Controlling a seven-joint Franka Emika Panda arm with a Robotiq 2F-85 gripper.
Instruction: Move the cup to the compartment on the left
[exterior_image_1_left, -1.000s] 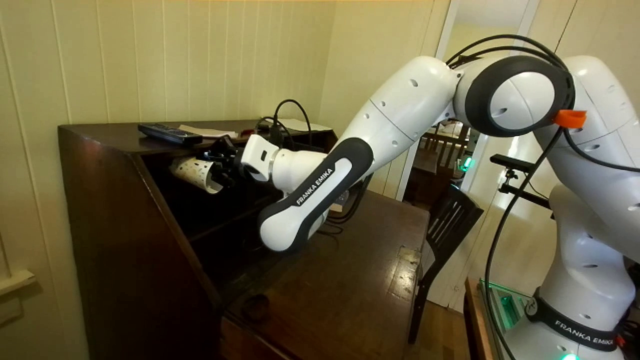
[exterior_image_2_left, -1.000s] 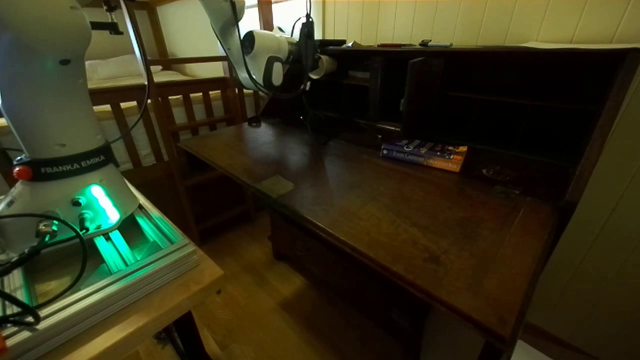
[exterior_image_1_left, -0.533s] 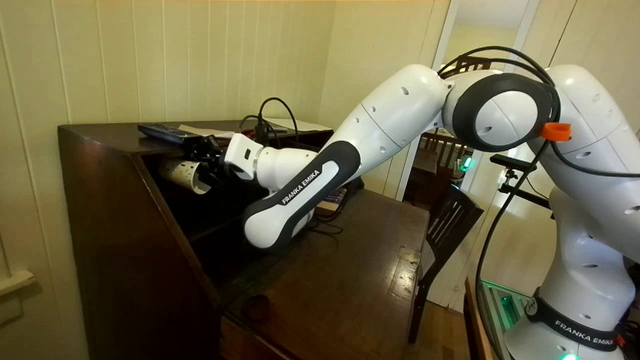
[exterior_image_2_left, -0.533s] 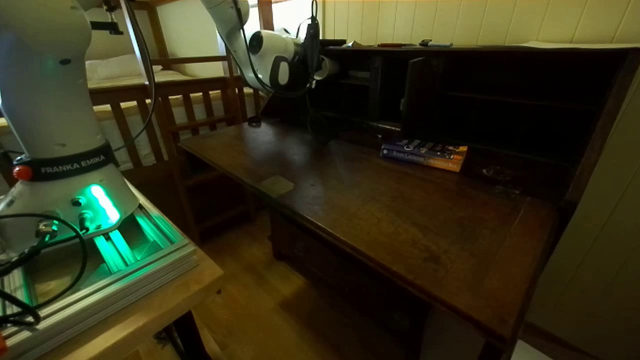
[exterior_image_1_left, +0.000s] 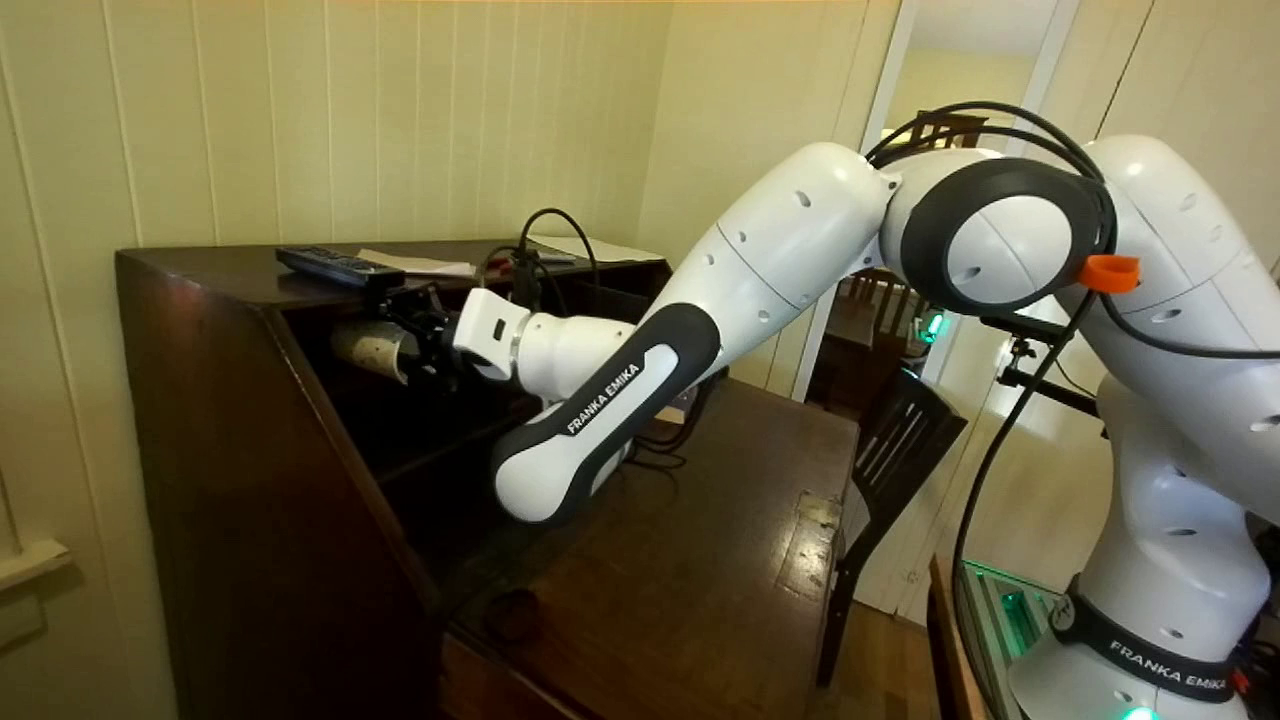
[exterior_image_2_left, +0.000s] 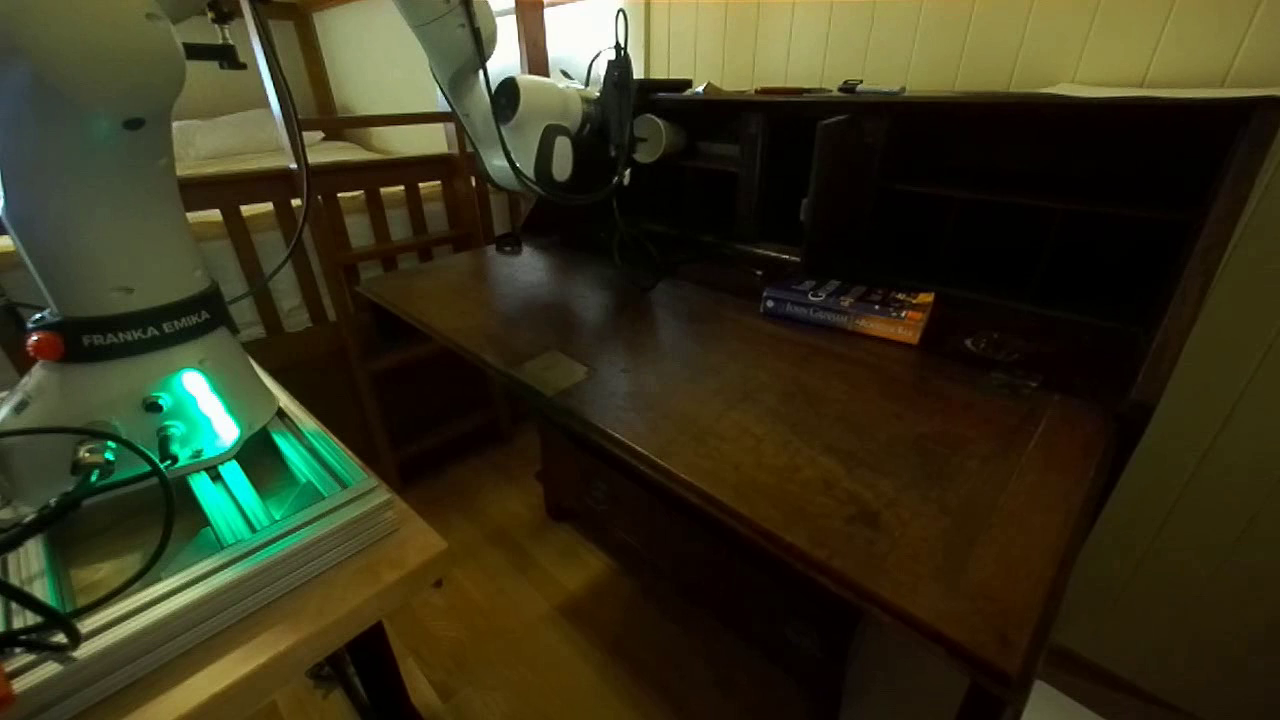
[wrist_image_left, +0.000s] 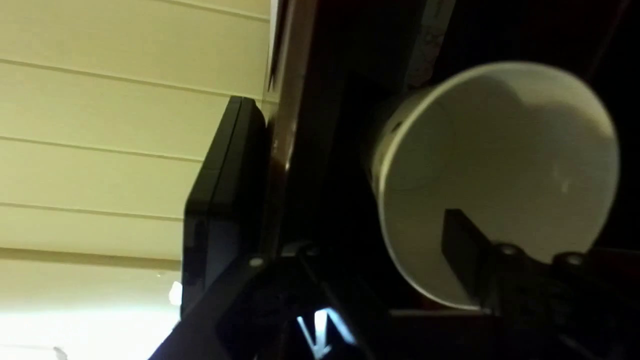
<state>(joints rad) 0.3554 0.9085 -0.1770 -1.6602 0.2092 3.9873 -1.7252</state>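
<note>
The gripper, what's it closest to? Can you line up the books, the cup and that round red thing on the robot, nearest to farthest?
In an exterior view:
1. Cup: nearest, at the top middle.
2. Books: lower and to the right, on the desk.
3. Round red thing: farthest, by the left edge.

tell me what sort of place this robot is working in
Likely a home bedroom: an exterior view shows a long dark brown wooden desk and what looks like a brown slatted wooden bed frame with a white pillow.
</note>
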